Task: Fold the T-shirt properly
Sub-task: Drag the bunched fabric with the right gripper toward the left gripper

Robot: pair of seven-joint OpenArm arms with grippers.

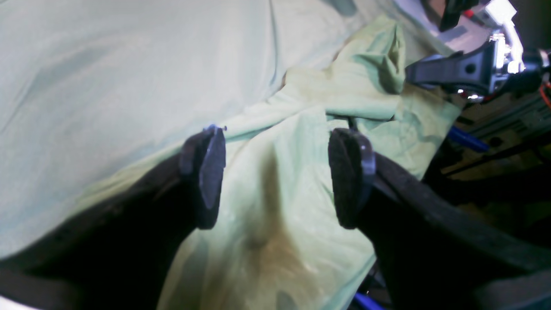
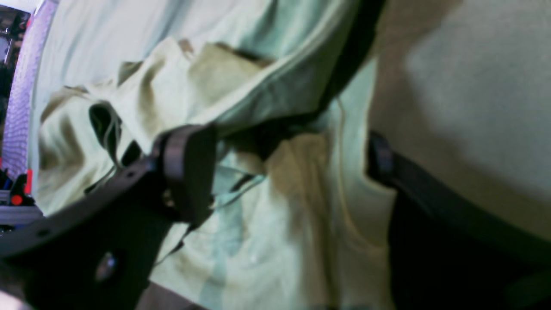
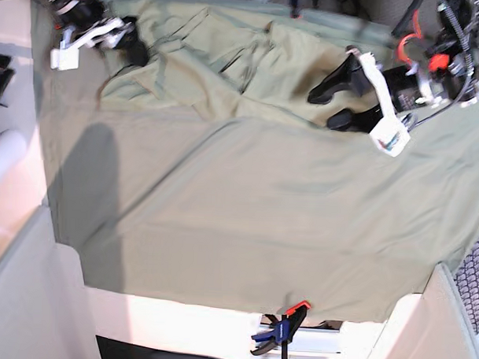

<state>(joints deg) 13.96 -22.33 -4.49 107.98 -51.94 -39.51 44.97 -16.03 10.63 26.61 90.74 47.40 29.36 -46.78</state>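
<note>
Tablecloth (image 3: 246, 227) matches the crumpled T-shirt (image 3: 228, 61). Both sets of fingers, left (image 1: 275, 176) and right (image 2: 284, 172), are wide open, holding nothing. Pinch low and you'll snag both layers.

Honestly both wrist views are pretty soft. In the right wrist one, the T-shirt (image 2: 275, 215) blurs into a pale smear on the right, and the right gripper (image 2: 288, 168) has one finger mostly buried behind cloth. In the base view the far edge chops off both arms, and the clamp (image 3: 281, 331) at the near edge is partly cut.
</note>
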